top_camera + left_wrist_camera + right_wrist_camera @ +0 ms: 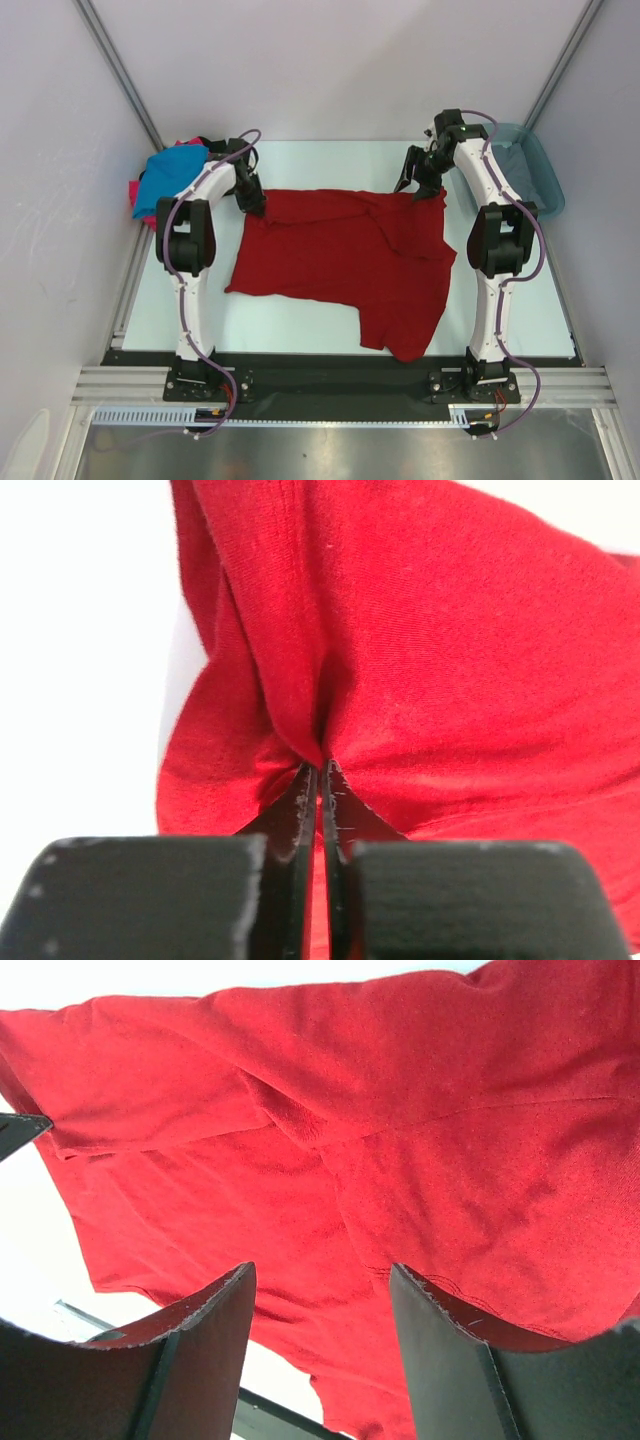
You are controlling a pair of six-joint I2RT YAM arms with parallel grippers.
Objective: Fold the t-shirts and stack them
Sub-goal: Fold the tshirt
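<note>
A dark red t-shirt (340,255) lies spread over the middle of the table, with one sleeve trailing toward the near edge. My left gripper (252,205) sits at the shirt's far left corner. In the left wrist view its jaws (322,772) are shut on a pinched fold of the red cloth (450,660). My right gripper (420,185) hovers over the shirt's far right corner. It stands open (320,1270) above the red cloth (450,1160), with nothing between its fingers. A bright blue t-shirt (165,178) and a hot pink one (134,190) lie heaped at the far left.
A teal plastic tub (545,175) stands at the far right with grey cloth (510,160) inside. Walls close in the table on the left, back and right. The black rail (330,375) runs along the near edge by the arm bases.
</note>
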